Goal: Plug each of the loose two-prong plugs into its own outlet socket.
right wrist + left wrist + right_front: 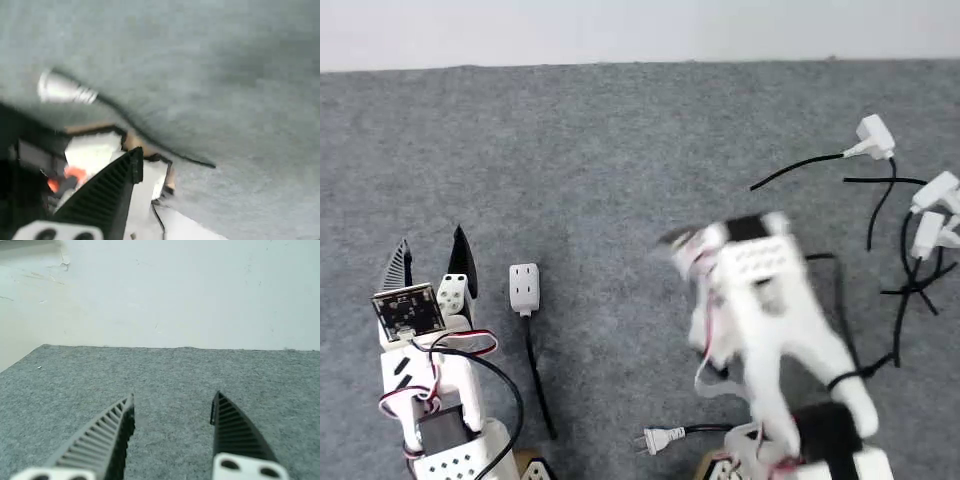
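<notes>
A white outlet socket [524, 287] on a black cord lies on the grey mat, just right of my left gripper [432, 248]. That gripper is open and holds nothing; in the left wrist view the left gripper [172, 410] has bare mat between its tips. A loose two-prong plug [660, 438] lies near the front edge, prongs pointing left. My right arm [760, 290] hangs blurred over the mat's middle right. In the right wrist view a white plug [62, 89] on a black cord lies on the mat.
Several white plugs and sockets [932, 190] with tangled black cords [905, 290] lie at the far right. One more white piece [875, 135] sits at the back right. A pale wall [175, 290] bounds the mat's far edge.
</notes>
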Controlling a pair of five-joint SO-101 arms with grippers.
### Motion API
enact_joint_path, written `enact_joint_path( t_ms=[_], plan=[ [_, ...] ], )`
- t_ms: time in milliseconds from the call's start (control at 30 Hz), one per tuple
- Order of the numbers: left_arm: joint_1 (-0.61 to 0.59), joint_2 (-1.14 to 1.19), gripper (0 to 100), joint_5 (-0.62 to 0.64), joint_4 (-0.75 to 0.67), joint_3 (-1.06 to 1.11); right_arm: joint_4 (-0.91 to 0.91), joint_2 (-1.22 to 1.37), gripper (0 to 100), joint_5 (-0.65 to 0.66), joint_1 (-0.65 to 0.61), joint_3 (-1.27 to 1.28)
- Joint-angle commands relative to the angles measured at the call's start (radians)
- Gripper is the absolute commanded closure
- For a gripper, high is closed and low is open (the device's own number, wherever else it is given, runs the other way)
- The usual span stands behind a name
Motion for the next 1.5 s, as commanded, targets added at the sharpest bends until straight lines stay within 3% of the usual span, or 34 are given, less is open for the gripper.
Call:
enact_joint_path(
  t_ms=[0, 133, 333, 533, 700, 933, 1100, 1467],
  plan=[
    [0.000, 0.005, 76, 0.020, -0.014, -0.008, 0.041, -0.120, 44.6, 0.048, -0.093, 0.021],
    [0.000, 0.005, 76, 0.020, -0.014, -0.008, 0.042, -0.180, 44.6, 0.153, -0.162, 0.060],
    [0.000, 0.005, 76, 0.020, -0.014, -0.008, 0.025, -0.194, 44.6, 0.365, -0.367, 0.172],
    [0.000, 0.005, 76, 0.020, -0.014, -0.008, -0.033, -0.194, 44.6, 0.367, -0.616, 0.216],
    [0.000, 0.005, 76, 0.020, -0.014, -0.008, -0.202, -0.193, 44.6, 0.364, -0.762, 0.331],
    [0.002, 0.005, 76, 0.020, -0.015, -0.008, -0.478, -0.191, 44.6, 0.180, -0.773, 0.442],
    [0.028, 0.005, 76, -0.020, -0.011, -0.008, -0.591, -0.137, 44.6, 0.144, -0.773, 0.523],
    [0.031, 0.005, 76, -0.026, -0.003, -0.008, -0.618, 0.042, 44.6, 0.144, -0.768, 0.491]
  ],
)
